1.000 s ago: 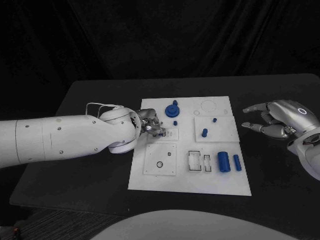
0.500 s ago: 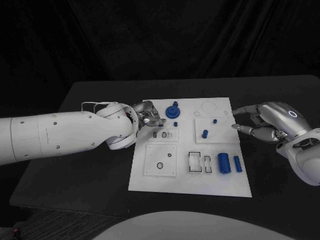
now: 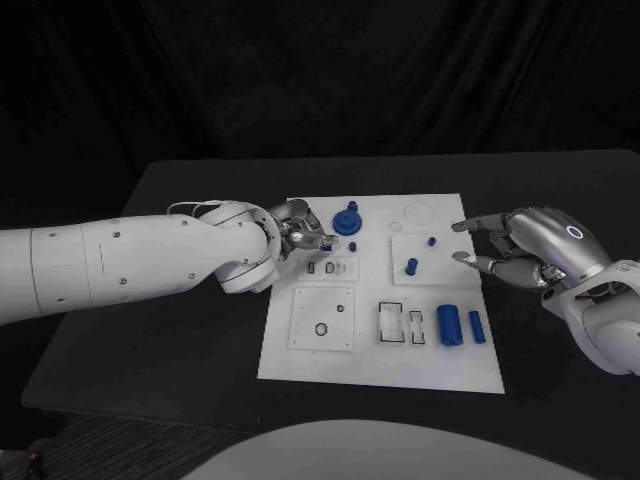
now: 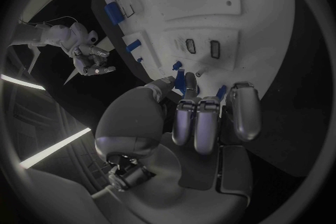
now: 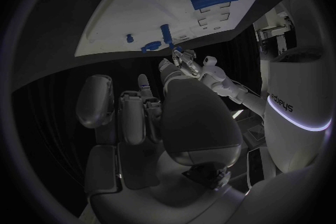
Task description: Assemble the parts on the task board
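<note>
Task board (image 3: 382,370) — blue parts (image 3: 447,323) on it | left hand (image 3: 300,238) pinches one | right hand (image 3: 529,247) spread — empty

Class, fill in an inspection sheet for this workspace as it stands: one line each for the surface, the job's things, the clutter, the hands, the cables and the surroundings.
Surface: black table, carrying a white task board at its middle.
Job's things: blue gear-like part at the board's far edge; small blue pegs on a raised square plate; two blue cylinders lying side by side near the board's right edge.
Clutter: nothing seen.
Hands: left hand over the board's far left part, holding a small blue part in its fingertips; right hand at the board's right edge, fingers apart, holding nothing.
Cables: thin pale wire loop at the left wrist.
Surroundings: black backdrop.
</note>
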Robot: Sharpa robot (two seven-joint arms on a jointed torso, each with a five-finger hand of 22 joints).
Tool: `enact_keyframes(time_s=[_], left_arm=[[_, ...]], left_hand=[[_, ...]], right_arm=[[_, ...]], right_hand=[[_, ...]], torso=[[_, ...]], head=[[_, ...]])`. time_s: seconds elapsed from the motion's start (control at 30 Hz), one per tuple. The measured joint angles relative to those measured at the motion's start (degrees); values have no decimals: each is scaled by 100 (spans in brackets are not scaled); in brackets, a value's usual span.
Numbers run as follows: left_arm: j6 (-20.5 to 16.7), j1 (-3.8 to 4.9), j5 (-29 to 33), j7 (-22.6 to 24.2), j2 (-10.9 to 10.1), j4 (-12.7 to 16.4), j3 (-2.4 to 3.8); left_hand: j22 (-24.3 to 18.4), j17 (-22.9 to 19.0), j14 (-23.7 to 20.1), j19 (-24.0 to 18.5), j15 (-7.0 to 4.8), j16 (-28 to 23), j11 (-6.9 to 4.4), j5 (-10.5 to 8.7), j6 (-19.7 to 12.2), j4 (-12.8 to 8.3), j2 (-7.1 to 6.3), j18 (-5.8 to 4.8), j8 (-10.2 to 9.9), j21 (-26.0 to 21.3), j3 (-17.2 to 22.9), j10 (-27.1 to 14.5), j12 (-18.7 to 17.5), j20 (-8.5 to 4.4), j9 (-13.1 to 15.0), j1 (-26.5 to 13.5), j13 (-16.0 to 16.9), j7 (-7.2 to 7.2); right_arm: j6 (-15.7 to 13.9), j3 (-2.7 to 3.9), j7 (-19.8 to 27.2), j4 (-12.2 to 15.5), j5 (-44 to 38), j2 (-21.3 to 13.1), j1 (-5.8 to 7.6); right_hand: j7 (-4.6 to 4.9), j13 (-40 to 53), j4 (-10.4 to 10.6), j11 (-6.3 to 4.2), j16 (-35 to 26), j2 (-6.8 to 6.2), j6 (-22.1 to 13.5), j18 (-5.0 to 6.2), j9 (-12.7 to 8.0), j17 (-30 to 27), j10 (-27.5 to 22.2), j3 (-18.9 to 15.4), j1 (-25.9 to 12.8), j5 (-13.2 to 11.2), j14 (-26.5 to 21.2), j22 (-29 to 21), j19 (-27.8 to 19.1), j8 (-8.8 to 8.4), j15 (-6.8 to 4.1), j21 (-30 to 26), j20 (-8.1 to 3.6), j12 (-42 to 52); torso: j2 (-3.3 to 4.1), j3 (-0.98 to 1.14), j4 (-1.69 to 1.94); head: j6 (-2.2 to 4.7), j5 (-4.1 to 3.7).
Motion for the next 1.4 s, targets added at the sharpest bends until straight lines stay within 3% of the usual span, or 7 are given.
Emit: enact_keyframes(time_s=[0.27, 0.43, 0.7, 0.73, 1.17, 1.23, 1.4], left_arm=[[18, -66, -109, 49, 41, -37, -1], [17, -78, -165, 80, 45, -40, -4], [20, -85, -219, 121, 46, -28, -2], [20, -85, -222, 128, 43, -26, -2], [8, -87, -211, 212, 28, -6, -1], [7, -87, -194, 220, 28, 1, -1], [7, -87, -139, 240, 30, 21, -1]], left_hand=[[0, 0, -20, -20, 19, 0, 0, 13, -12, 61, 65, 0, -23, 0, -61, 0, 0, 20, -2, 64, 0, 5], [0, -1, -20, -20, 20, 0, 0, 231, -11, 38, 58, 0, -23, 0, -84, 0, 0, 20, -4, 206, 0, 5], [0, -1, -20, -20, 20, 0, 0, 231, -11, 38, 51, 0, -23, 0, -84, 0, 0, 20, -5, 258, 0, 6], [0, -1, -20, -20, 20, 0, 0, 231, -11, 38, 51, 0, -23, 0, -84, 0, 0, 20, -5, 258, 0, 6], [0, -1, -20, -20, 20, 0, 0, 231, 10, 53, 51, 0, 0, 0, -99, 0, 0, 19, -5, 258, 0, -15], [0, -1, -20, -20, 20, 0, 0, 231, 11, 53, 51, 0, 0, 0, -99, 0, 0, 20, -5, 258, 0, -16], [0, -1, -19, -20, 20, 0, 0, 231, 11, 53, 51, 0, 0, 0, -99, 0, 0, 20, -5, 258, 0, -16]], right_arm=[[-3, 0, 35, 42, 0, 1, -23], [1, 0, 66, 78, 0, 88, -45], [25, 1, 115, 123, 0, 228, -101], [30, 1, 120, 130, 0, 255, -105], [190, 2, 237, 150, 0, 879, -135], [218, 3, 248, 135, 0, 949, -136], [310, 3, 275, 64, -1, 1160, -139]], right_hand=[[0, 0, 0, 0, 0, 0, 0, 0, -2, 0, 0, 0, 0, -1, 0, -1, 0, 0, 0, 40, 0, 13], [0, -1, 0, 0, 28, 0, 0, 0, -5, 0, 0, 0, 0, -1, 0, -1, 0, 0, 0, 77, 0, 31], [0, -1, -16, 0, 143, 23, 0, -1, -8, 0, 0, 15, 23, 20, 0, 1, 64, 0, 0, 225, 8, 78], [-6, -1, -33, 0, 228, 23, 6, -106, -18, 0, 0, -2, 23, 43, 0, 3, 132, 0, 0, 450, 5, 138], [-20, -1, -39, 0, 378, 62, 20, -142, -74, 0, 0, -8, -17, 84, 0, 3, 143, -48, 0, 1078, -1, 183], [-10, -1, -39, 0, 378, 80, -20, -236, -89, 0, 0, -8, -34, 84, 0, 3, 143, -50, 0, 1140, -1, 183], [7, -2, -39, 0, 407, 87, -56, -232, -106, 0, 0, -8, -42, 84, 0, 2, 143, -50, 0, 1212, -1, 183]], torso=[[8, -2, 18], [10, -2, 15], [4, 1, 1], [3, 1, 1], [-4, 1, 13], [-4, 0, 12], [-4, -2, 11]], head=[[-3, -36], [-4, -40], [1, -18], [1, -27], [5, -87], [7, -83], [9, -88]])
